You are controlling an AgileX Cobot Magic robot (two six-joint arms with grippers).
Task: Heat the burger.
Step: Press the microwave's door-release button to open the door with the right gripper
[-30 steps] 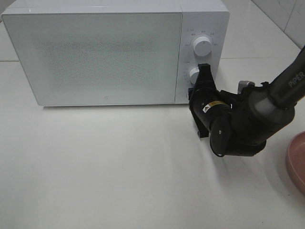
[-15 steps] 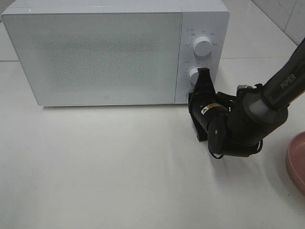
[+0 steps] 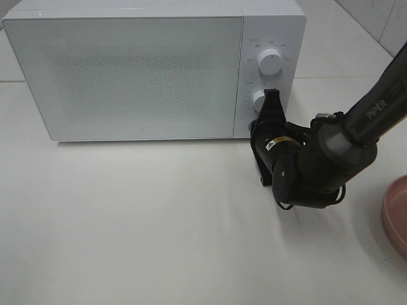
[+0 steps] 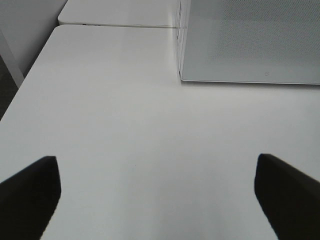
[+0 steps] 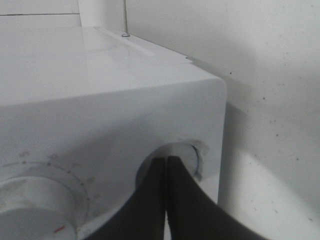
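**Right claw leans on the microwave's panel button**

Your right arm [image 3: 375, 108] has crept a touch closer to the microwave [image 3: 191, 6] over the last second, while the right claw [image 3: 272, 96] has kept its tip on the control panel [image 3: 280, 38]. That claw is pinched fully together with nothing between its jaws. The wrist view puts its tip dead on the round button [image 5: 187, 152] low on the panel, just beside the lower dial [image 3: 257, 100]. The left claw [image 4: 155, 165] hangs spread wide and empty over the worktop [image 3: 159, 222], well apart from the microwave.

It reads as a button press, so make it a clean one. Push straight along the claw's line, square to the panel, tip centred on the button. Drift sideways and you'd nudge the dial instead; shove too hard and the whole oven could slide back. If that button frees the door [image 3: 159, 82], keep your left arm out of its swing.

And the burger? Nowhere in view. The frosted door is shut and hides the cavity, and the sliver of pink plate [image 3: 397, 216] at the picture's edge shows bare. So I can't tell you where it sits or how it looks right now.
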